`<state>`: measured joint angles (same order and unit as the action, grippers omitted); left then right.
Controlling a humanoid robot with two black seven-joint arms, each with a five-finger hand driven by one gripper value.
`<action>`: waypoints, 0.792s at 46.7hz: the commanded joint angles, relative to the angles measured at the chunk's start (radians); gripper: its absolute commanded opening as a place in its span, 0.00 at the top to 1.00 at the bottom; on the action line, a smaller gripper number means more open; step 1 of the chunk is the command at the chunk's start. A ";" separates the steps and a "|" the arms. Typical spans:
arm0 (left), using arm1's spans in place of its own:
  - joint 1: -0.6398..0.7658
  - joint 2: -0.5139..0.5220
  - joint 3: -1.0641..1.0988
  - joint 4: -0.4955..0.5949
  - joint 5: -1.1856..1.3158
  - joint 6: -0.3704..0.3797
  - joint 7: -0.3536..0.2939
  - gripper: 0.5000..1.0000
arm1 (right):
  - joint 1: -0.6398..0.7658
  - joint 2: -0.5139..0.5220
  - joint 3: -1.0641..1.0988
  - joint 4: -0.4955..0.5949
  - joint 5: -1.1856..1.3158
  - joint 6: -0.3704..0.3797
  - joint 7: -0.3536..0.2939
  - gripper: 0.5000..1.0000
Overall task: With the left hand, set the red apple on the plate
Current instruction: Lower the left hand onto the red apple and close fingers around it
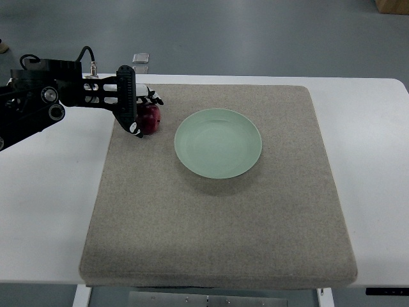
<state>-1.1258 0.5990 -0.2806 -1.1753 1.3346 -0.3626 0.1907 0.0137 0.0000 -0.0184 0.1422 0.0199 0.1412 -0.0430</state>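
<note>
A dark red apple (151,119) lies on the grey mat (217,211), a short way left of the pale green plate (218,143). My left hand (142,114) comes in from the left edge and is open at the apple, its black fingers (154,97) spread on either side of it. The apple looks to be still resting on the mat, though the hand hides its left half. The plate holds nothing. My right hand does not show in the picture.
The mat covers most of the white table (370,128). A small clear item (141,58) lies on the floor beyond the table's far edge. A brown box corner (391,6) shows at the top right.
</note>
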 commanded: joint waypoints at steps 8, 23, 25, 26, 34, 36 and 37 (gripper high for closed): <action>0.000 -0.028 0.000 0.040 0.023 0.011 -0.002 0.21 | 0.000 0.000 0.000 0.000 0.000 0.000 0.000 0.14; 0.035 -0.039 -0.002 0.049 0.037 0.020 -0.005 0.28 | 0.000 0.000 0.000 0.001 0.000 0.000 0.000 0.14; 0.035 -0.041 0.000 0.056 0.038 0.025 -0.007 0.28 | 0.000 0.000 0.000 0.001 0.000 0.000 0.000 0.14; 0.035 -0.041 0.000 0.059 0.038 0.027 -0.007 0.28 | 0.000 0.000 0.000 -0.001 0.000 0.000 0.000 0.14; 0.038 -0.041 0.000 0.062 0.043 0.028 -0.010 0.38 | 0.000 0.000 0.000 0.001 0.000 0.000 0.000 0.14; 0.038 -0.041 0.000 0.060 0.043 0.028 -0.010 0.45 | 0.000 0.000 0.000 0.001 0.000 0.000 0.000 0.14; 0.038 -0.041 0.000 0.060 0.043 0.028 -0.010 0.48 | 0.000 0.000 0.000 0.001 0.000 0.000 0.000 0.14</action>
<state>-1.0876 0.5584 -0.2809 -1.1139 1.3772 -0.3345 0.1813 0.0138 0.0000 -0.0184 0.1424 0.0199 0.1412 -0.0430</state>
